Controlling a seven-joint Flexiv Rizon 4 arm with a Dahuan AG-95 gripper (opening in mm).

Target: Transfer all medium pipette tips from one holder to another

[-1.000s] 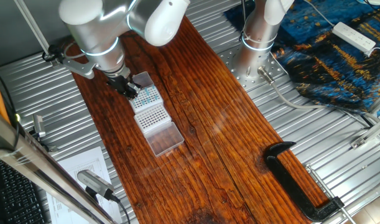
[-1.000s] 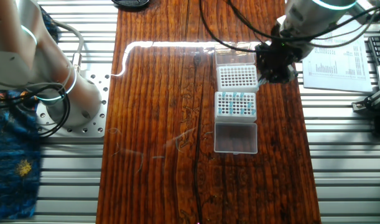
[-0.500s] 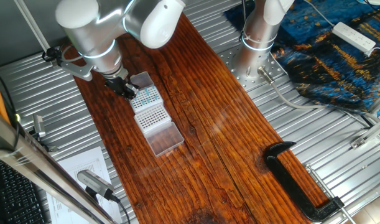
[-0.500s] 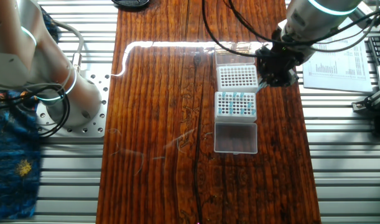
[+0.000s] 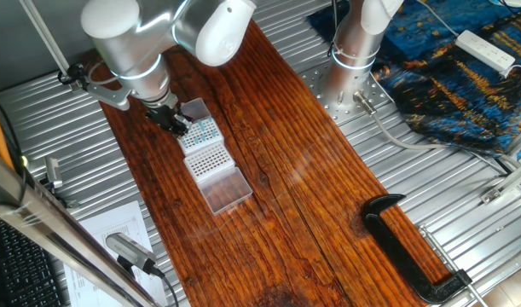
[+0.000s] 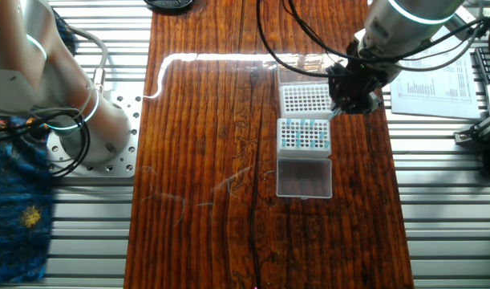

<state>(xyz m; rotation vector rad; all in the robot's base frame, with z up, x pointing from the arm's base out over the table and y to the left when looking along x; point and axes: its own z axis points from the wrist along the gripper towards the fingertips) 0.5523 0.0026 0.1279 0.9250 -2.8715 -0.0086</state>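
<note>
Two small tip racks lie end to end on the wooden table. One rack (image 6: 304, 136) holds the medium pipette tips (image 6: 302, 127), a grid of teal-blue dots that also shows in the one fixed view (image 5: 200, 130). The other rack (image 6: 306, 99) (image 5: 209, 159) shows only a white grid of dark holes. My gripper (image 6: 349, 95) (image 5: 176, 124) hangs low at the racks' outer side, near where they meet. Its dark fingers hide whether they are open or hold a tip.
A clear open lid (image 6: 304, 178) lies beyond the teal rack and another (image 5: 226, 191) beyond the white rack. Papers (image 6: 433, 80) and a keyboard (image 6: 489, 76) lie off the table's side. A black clamp (image 5: 413, 247) sits at the far end. The arm's base (image 6: 100, 128) stands opposite.
The gripper has hardly moved. The racks and lids have not moved.
</note>
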